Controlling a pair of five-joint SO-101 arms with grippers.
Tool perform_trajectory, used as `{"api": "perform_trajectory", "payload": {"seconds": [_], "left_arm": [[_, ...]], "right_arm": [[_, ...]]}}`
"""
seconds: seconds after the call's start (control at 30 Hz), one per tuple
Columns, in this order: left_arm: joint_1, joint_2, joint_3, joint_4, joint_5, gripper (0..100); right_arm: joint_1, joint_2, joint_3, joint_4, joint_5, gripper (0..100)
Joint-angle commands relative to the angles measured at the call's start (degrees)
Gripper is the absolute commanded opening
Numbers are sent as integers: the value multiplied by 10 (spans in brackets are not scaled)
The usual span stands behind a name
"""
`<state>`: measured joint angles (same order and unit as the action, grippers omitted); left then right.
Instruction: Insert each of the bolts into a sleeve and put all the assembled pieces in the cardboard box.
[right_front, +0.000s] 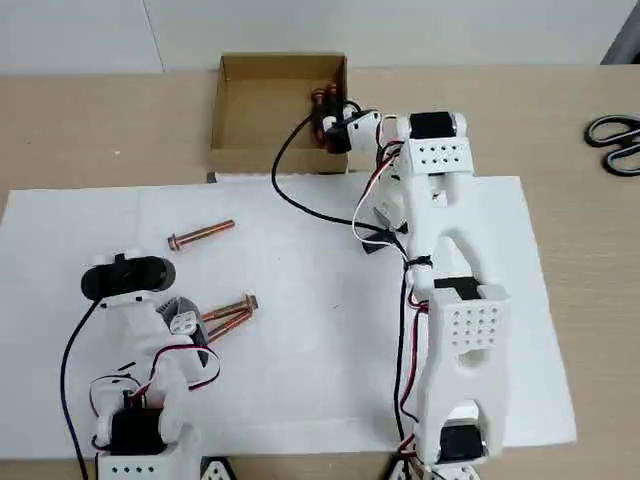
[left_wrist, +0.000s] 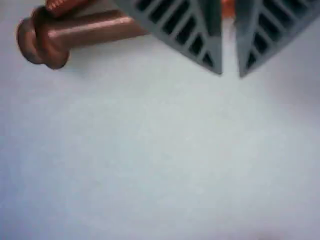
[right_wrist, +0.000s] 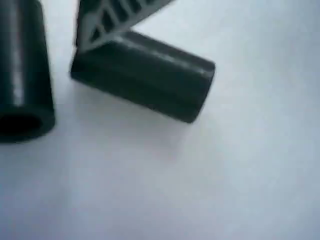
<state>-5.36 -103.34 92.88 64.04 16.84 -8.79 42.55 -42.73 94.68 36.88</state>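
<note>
- Lower left of the high view: the left tool (right_front: 186, 320) sits low on the white sheet (right_front: 300, 380), right over the shanks of two copper bolts (right_front: 232, 310) lying side by side. Its jaws are pulled almost together with just a slit between them, and nothing is clearly clamped. My guess is it's lining up to pick one off the pair.
- A bit above that, a third bolt (right_front: 201, 235) lies loose on the sheet, well apart from both arms, so it looks like that one's waiting its turn.
- Top centre: the cardboard box (right_front: 270, 158) sits on the desk (right_front: 100, 120) just past the sheet's far edge, handy for the right arm.
- The right tool (right_front: 335, 125) is down over the white sheet, in front of the box and to its right. I can't tell if it's open or closed. Its wrist view has it touching a black sleeve (right_wrist: 145, 82) lying on its side, with a second sleeve (right_wrist: 22, 75) just beside.
- Far upper right: scissors (right_front: 615, 143), parked out of the way.
</note>
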Motion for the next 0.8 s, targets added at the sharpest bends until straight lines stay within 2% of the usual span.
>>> {"api": "perform_trajectory", "payload": {"seconds": [0.0, 0.47, 0.77], "left_arm": [[-3, -4, -4, -11, 4, 6], [-3, -4, -4, -11, 4, 6], [-3, -4, -4, -11, 4, 6]], "right_arm": [[5, 7, -1, -5, 13, 149], [0, 66, -3, -38, 12, 146], [-6, 77, -3, -42, 8, 24]]}}
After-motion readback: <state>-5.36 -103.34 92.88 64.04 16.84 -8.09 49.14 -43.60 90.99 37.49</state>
